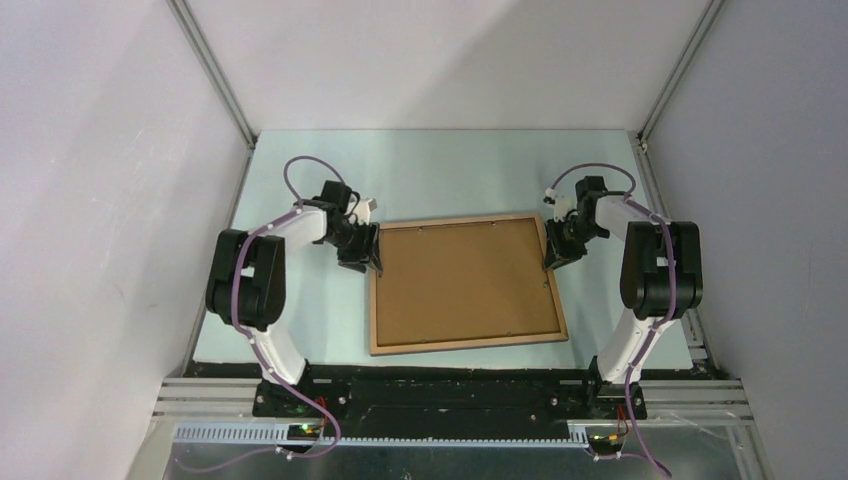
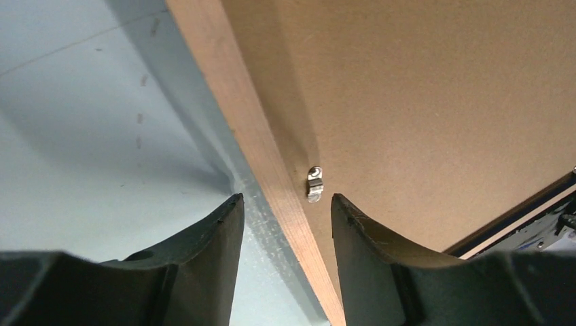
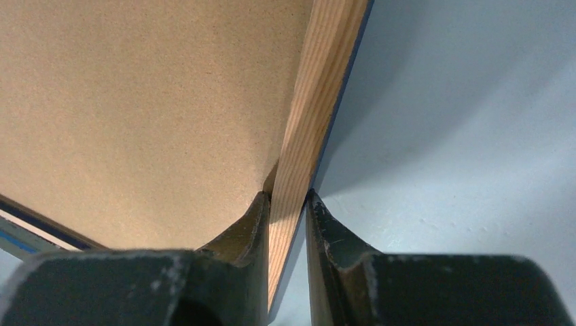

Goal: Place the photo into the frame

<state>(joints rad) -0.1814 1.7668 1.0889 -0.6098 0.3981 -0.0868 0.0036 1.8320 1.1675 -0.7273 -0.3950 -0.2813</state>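
The frame (image 1: 470, 343) lies in the middle of the table, wood-brown face up, with a solid brown backing board (image 1: 462, 280) filling it. The photo is hidden. My left gripper (image 1: 367, 255) is open at the frame's left rail (image 2: 251, 136); one finger is over the table and the other over the board (image 2: 421, 102), beside a small metal clip (image 2: 314, 185). My right gripper (image 1: 553, 252) is shut on the frame's right rail (image 3: 319, 102), with one finger on the board side (image 3: 149, 102) and one on the outer edge, where dark blue shows.
The pale blue-green table (image 1: 450, 170) is walled by grey panels on the left, right and back. Aluminium rails and cables run along the near edge by the arm bases (image 1: 450, 400).
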